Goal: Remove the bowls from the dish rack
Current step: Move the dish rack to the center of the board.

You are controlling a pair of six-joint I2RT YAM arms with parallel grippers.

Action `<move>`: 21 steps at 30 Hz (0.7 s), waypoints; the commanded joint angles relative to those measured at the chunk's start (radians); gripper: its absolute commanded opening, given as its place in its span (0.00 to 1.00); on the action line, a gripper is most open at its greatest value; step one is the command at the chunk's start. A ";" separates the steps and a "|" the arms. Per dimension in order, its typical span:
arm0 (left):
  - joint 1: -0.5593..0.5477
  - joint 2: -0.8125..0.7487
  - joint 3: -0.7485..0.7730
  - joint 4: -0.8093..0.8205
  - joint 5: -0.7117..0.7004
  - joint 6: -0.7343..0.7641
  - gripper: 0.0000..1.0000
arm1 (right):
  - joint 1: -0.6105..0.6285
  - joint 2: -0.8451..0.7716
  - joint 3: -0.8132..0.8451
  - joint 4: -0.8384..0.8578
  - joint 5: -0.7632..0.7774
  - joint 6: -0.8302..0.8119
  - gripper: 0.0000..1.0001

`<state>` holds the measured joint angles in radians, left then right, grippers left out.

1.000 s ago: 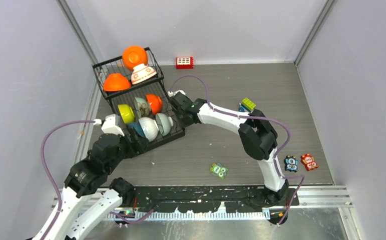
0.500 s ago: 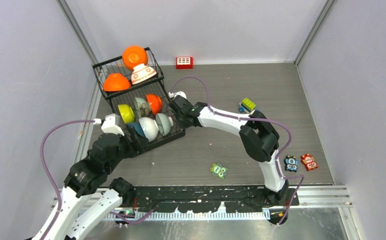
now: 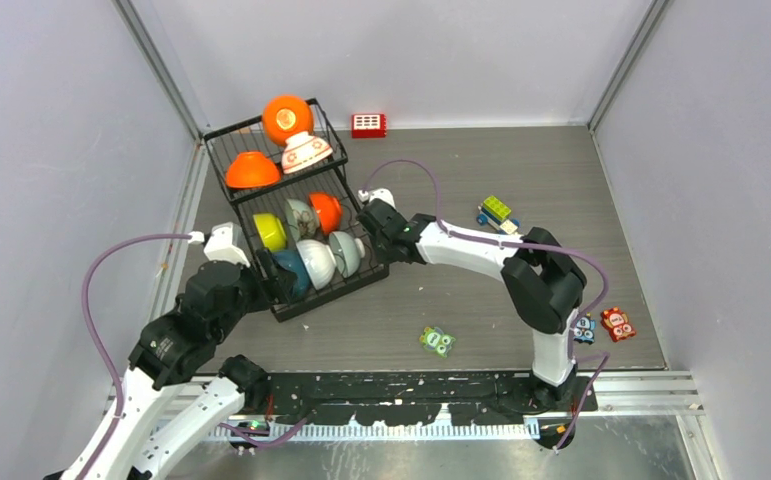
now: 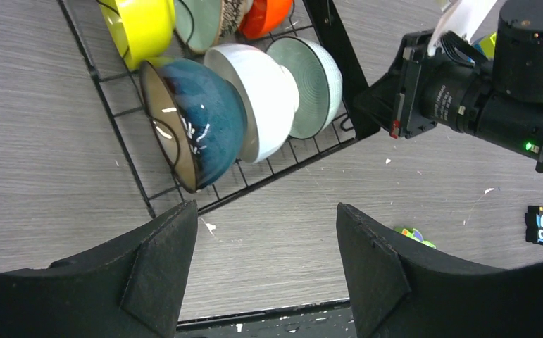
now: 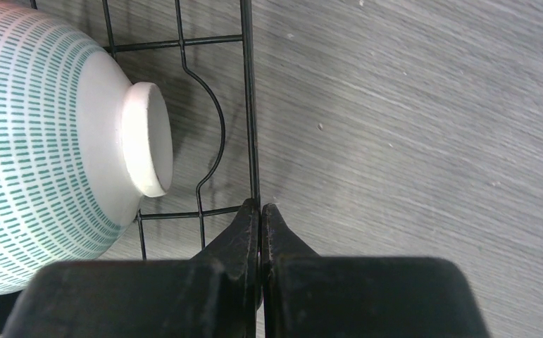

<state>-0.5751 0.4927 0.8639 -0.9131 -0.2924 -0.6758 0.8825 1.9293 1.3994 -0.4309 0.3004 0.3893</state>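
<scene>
- The right gripper (image 5: 260,208) sits at the right-hand edge of the dish rack (image 3: 331,290). Its jaws are pressed together on the rack's outer wire (image 5: 248,105), which runs straight in between the fingertips.
- The mint striped bowl (image 5: 43,155) stands just inside that wire, near the right gripper but not touching it. Its foot ring faces the wire.
- The left gripper (image 4: 265,211) hovers at the rack's near-left corner with its jaws wide apart and nothing between them. The teal bowl (image 4: 198,120) lies just beyond its fingertips.
- The rack stands left of centre on the table (image 3: 521,160), and its left side is near the left wall.
- Open tabletop runs right of the rack as far as a green-topped toy (image 3: 494,210). A small figure (image 3: 438,341) lies near the front edge.
- The rack's long axis runs away from us, with the far end leaning slightly left.
- The near section holds 6 bowls on edge in 2 rows, with rims toward the left and feet toward the right.
- The far section holds 2 orange bowls and a floral bowl (image 3: 306,152).
</scene>
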 commanded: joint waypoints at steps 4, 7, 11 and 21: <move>0.000 0.025 0.056 0.067 -0.019 0.041 0.72 | -0.054 -0.183 -0.191 -0.095 0.147 0.045 0.01; 0.000 0.031 0.054 0.095 -0.017 0.053 0.73 | -0.060 -0.245 -0.261 -0.097 0.155 0.072 0.01; 0.000 0.041 0.053 0.149 -0.016 0.069 0.73 | -0.060 -0.334 -0.350 -0.095 0.164 0.115 0.01; 0.001 0.073 0.039 0.235 0.002 0.082 0.77 | -0.061 -0.503 -0.506 -0.109 0.180 0.215 0.01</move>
<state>-0.5751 0.5575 0.8825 -0.7666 -0.2958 -0.6147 0.8467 1.5124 0.9253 -0.4507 0.3531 0.5205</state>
